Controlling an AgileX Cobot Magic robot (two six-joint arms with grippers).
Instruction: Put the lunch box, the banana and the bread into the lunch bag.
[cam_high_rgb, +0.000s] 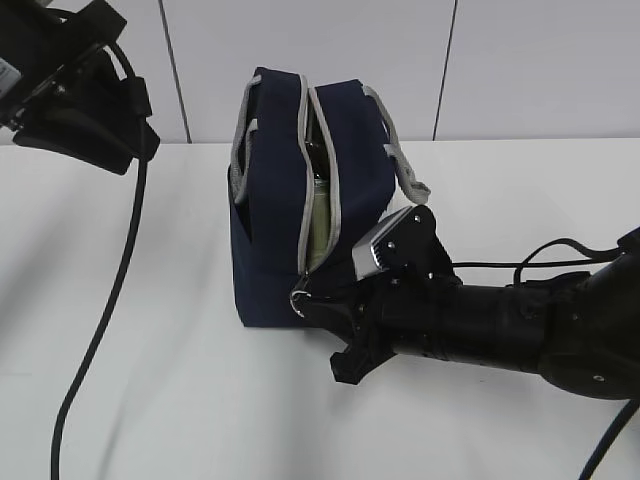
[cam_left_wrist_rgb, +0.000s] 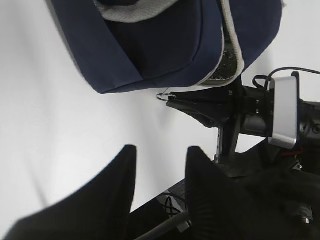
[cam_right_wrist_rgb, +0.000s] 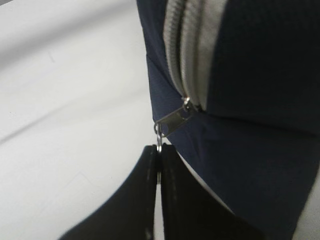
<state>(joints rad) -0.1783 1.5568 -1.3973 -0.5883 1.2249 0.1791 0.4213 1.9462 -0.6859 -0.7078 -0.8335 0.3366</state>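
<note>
The lunch bag (cam_high_rgb: 290, 215) stands on the white desk (cam_high_rgb: 150, 400), navy fabric with grey zipper tape and grey webbing handles (cam_high_rgb: 405, 165). The exterior view looks into its gaping top slit, where a pale green-lidded lunch box (cam_high_rgb: 318, 225) shows inside; banana and bread cannot be made out in any view.

The right wrist view alone shows the grip closely: the right gripper (cam_right_wrist_rgb: 159, 170) has its jaws clenched flat together on the thin ring of the zipper pull (cam_right_wrist_rgb: 172, 121), which hangs at the end of the zipper track (cam_right_wrist_rgb: 187, 50) at the bag's lower corner. From the exterior that gripper merely meets the bag's near bottom corner, the ring small but visible.

The left wrist view shows the left gripper (cam_left_wrist_rgb: 160, 187) with jaws released, parted and grasping nothing, above bare desk well clear of the bag, with the right arm's wrist camera (cam_left_wrist_rgb: 284, 112) beside the bag. In the exterior view that arm sits at the upper left, its jaws hard to make out.

Behind the bag rises a wall of pale panels with dark seams (cam_high_rgb: 445, 70)
</note>
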